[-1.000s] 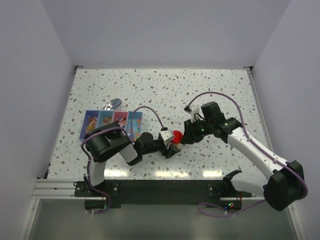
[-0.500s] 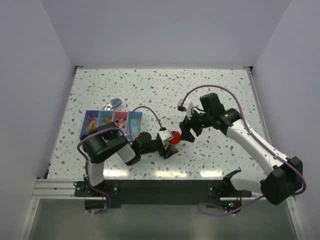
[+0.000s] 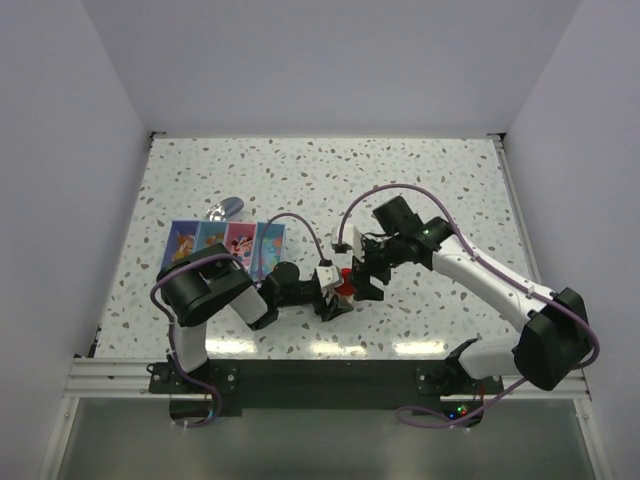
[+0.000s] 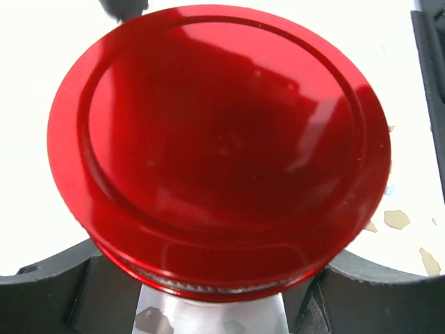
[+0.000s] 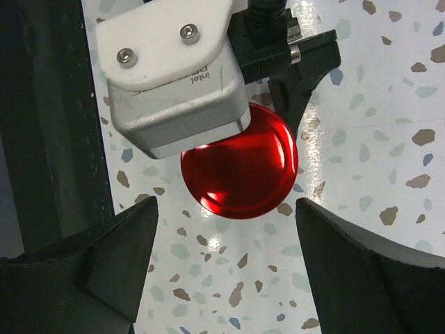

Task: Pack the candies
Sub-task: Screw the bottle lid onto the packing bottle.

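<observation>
Nearest, the left jaws (image 3: 336, 294) clasp the jar (image 4: 208, 314) just under its red lid (image 4: 215, 146), which sits squarely on top. The right jaws (image 5: 224, 240) hang spread wide over the lid, touching nothing. Candies show in the tray at the left; the jar looks empty. Farther back on the table (image 3: 420, 180) lie the tray of candies and a spoon (image 3: 226, 209).

Filling has not begun and the lid is being unscrewed, though I cannot tell whether it is still tight. What is left, I judge, is taking off the lid, filling the jar with candies and closing it.

A second ago the right jaws were pinched against the lid's right side. They have since let go, lifted off and swung back over it, while the left arm barely shifted.
</observation>
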Available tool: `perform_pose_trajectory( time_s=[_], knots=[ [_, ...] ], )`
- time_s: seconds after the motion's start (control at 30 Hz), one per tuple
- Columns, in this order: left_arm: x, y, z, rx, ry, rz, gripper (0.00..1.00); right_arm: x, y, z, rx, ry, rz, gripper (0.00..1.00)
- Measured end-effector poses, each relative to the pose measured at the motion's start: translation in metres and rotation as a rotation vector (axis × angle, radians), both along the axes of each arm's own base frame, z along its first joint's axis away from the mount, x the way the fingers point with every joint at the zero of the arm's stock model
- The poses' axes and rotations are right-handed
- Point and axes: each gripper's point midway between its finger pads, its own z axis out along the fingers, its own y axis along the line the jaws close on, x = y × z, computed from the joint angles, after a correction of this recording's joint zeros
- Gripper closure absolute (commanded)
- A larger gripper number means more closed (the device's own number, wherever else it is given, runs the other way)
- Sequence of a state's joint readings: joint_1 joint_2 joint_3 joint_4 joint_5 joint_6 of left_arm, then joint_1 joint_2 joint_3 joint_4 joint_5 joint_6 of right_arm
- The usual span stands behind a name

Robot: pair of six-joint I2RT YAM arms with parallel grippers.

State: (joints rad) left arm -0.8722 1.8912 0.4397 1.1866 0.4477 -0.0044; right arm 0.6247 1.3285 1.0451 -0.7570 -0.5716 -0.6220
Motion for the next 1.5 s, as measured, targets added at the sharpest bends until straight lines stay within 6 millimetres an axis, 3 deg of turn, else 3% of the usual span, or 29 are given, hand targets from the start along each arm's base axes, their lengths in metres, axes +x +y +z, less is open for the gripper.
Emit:
perform_pose_trajectory(
  time_s=[0.17, 0.67, 1.2, 1.5],
  knots=[
    [-0.006, -0.003, 0.000, 0.002, -0.008, -0.053, 0.58, -0.001, 0.003, -0.012, -0.026, 0.016, 0.034, 0.17],
    [-0.009, -0.009, 0.000, 0.002, -0.003, -0.093, 0.58, -0.001, 0.010, -0.013, -0.029, 0.016, 0.065, 0.21],
    [-0.006, -0.009, 0.000, 0.006, -0.001, -0.073, 0.58, -0.002, 0.011, -0.013, -0.015, -0.030, -0.009, 0.59],
    [-0.001, -0.005, 0.000, 0.014, 0.004, -0.013, 0.58, 0.003, 0.015, -0.014, 0.052, -0.033, -0.191, 0.60]
  ],
)
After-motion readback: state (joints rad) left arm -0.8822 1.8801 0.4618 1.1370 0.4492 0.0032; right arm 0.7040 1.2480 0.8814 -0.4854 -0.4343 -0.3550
